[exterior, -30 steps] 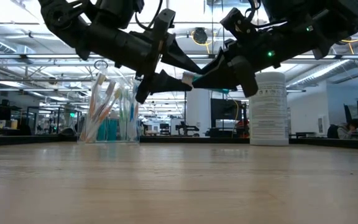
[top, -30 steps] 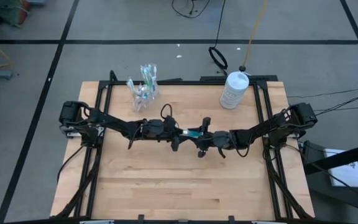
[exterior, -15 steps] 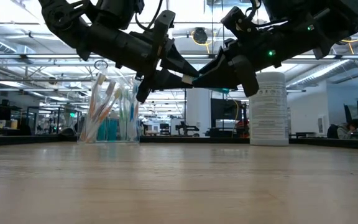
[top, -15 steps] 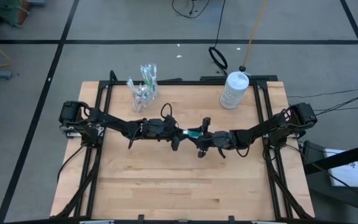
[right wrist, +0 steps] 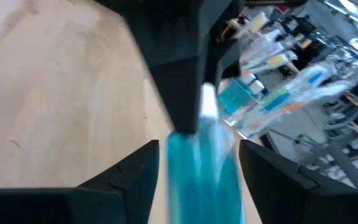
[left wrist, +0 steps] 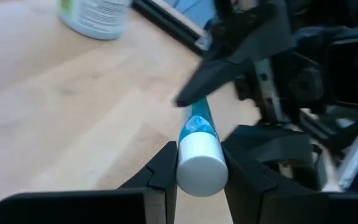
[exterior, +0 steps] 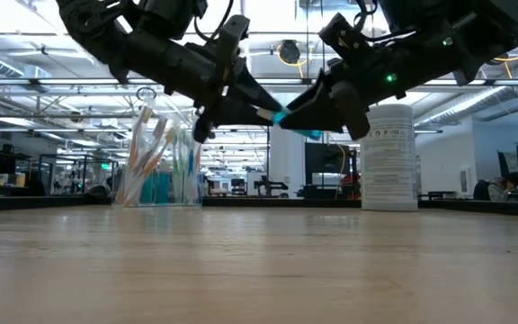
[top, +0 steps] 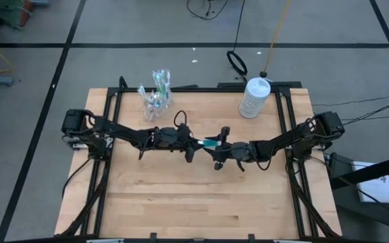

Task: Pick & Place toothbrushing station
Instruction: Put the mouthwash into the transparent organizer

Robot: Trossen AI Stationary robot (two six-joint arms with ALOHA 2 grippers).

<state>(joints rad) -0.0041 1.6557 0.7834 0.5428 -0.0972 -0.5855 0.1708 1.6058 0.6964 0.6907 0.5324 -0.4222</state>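
Toothbrush cup (top: 155,96), clear plastic and stuffed with brushes and teal tubes, stands at the table's (top: 201,202) far left edge; white bottle (top: 254,97) at far right. Both arms meet mid-table, raised. Left gripper (left wrist: 199,163) fingers clamped on the white cap of a teal toothpaste tube (top: 211,143). Right gripper (right wrist: 197,163) fingers spread apart either side of the tube's tail end.

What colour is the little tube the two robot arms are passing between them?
The toothpaste tube is teal with a white cap, seen best in the left wrist view.
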